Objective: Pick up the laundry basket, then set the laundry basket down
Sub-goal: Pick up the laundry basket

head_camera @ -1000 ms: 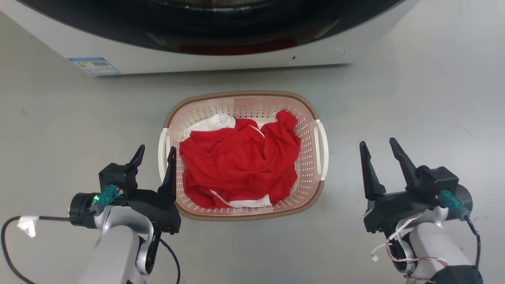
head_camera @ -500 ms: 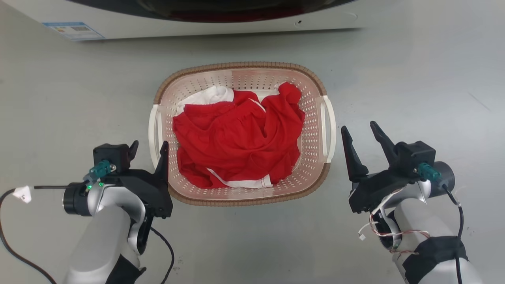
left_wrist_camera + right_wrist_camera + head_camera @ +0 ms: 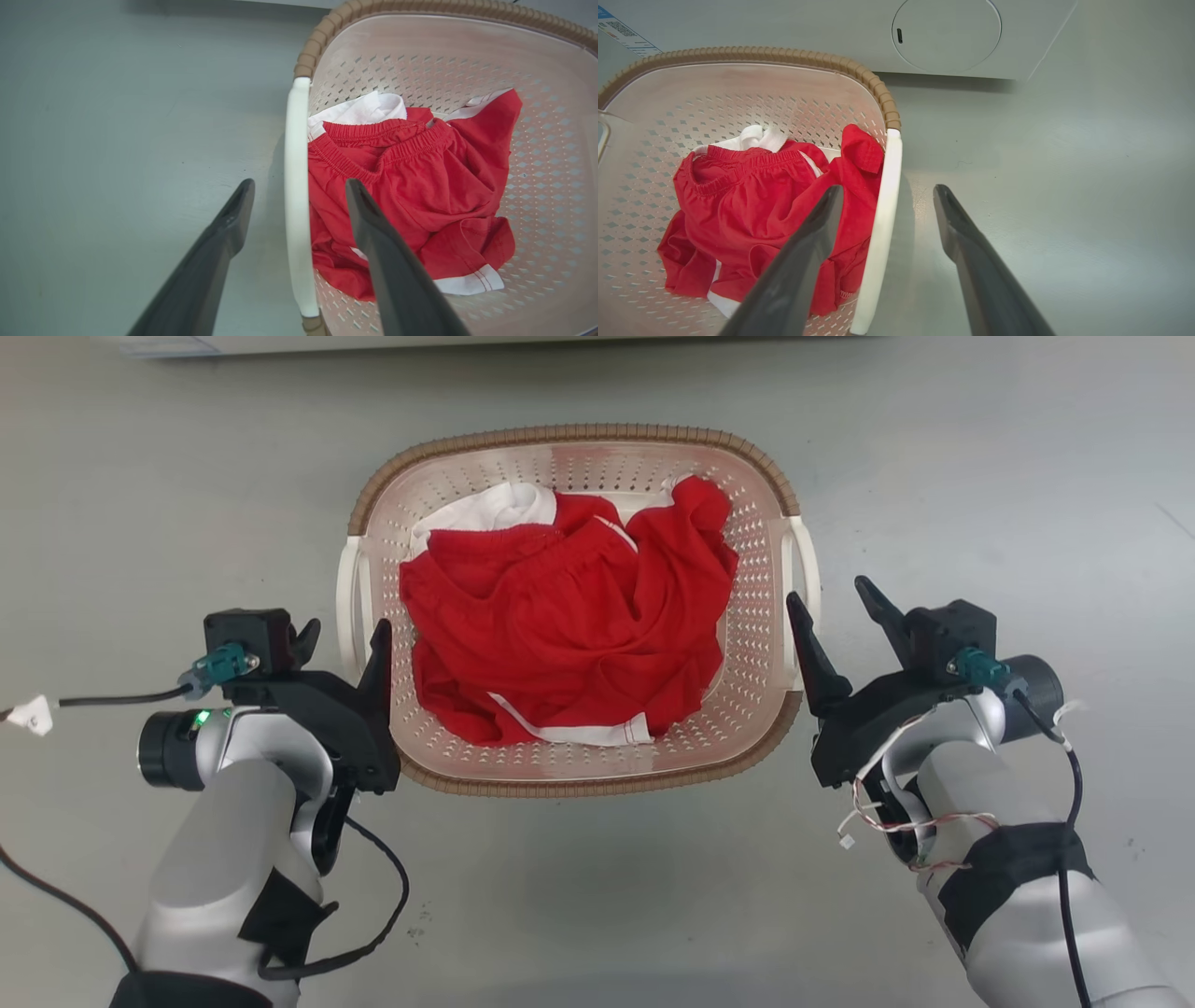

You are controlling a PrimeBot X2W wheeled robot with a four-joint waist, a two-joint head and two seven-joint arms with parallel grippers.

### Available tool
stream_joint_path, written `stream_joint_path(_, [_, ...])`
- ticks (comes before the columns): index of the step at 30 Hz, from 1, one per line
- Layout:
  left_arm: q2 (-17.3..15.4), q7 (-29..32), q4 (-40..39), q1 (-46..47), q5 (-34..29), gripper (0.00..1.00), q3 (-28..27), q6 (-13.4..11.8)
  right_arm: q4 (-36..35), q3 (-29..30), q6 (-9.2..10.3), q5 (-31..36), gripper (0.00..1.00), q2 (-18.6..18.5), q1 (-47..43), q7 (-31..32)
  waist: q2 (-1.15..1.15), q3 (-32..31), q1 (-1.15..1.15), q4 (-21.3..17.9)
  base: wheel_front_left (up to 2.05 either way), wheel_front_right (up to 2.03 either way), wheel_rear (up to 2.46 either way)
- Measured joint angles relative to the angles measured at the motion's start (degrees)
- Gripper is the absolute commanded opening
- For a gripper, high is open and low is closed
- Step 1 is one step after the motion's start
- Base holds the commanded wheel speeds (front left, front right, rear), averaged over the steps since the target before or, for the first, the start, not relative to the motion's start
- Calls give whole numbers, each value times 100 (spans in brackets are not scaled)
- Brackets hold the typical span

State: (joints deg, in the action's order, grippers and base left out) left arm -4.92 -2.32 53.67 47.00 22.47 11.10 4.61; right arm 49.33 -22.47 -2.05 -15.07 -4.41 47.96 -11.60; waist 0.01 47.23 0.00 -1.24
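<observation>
The laundry basket [image 3: 569, 432] stands on the grey floor, pale pinkish with perforated walls, a brown woven rim and white side handles. Red and white clothes [image 3: 560, 625] lie inside it. My left gripper [image 3: 344, 635] is open at the left handle [image 3: 347, 607]. In the left wrist view its fingers [image 3: 224, 233] straddle the white handle [image 3: 296, 140], one outside, one over the clothes. My right gripper [image 3: 829, 595] is open at the right handle [image 3: 810, 560]. In the right wrist view that handle [image 3: 882, 233] lies between its fingers [image 3: 966, 252].
The white washer front [image 3: 948, 37] rises just beyond the basket, with a round cover and a blue label [image 3: 623, 30]. Bare grey floor [image 3: 1027, 476] spreads on both sides. A black cable [image 3: 373, 915] loops by my left forearm.
The head camera has tilted down, so the washer slid out at the top. My right gripper has closed in on the right handle and now straddles it. My left stays astride its handle.
</observation>
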Motion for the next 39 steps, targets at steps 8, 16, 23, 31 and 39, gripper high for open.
stream_joint_path(8, [32,23,376,303,0,100,60,52,390,-109,1,-2,100,43,412,82,0,254,0,62,0,0,0])
stream_joint_path(16, [51,71,686,638,-3,100,122,101,771,-154,11,-66,100,47,664,151,0,454,0,84,0,0,0])
stream_joint_path(23, [87,101,954,804,-3,100,180,152,820,-396,56,-382,100,48,682,149,-1,509,-1,133,0,0,0])
stream_joint_path(31, [158,103,1167,982,-3,0,241,201,833,-605,110,-667,0,49,795,147,-1,550,0,188,0,0,0])
stream_joint_path(39, [203,38,1354,1071,-2,0,246,202,931,-723,163,-836,0,74,884,142,-1,551,0,205,0,0,0])
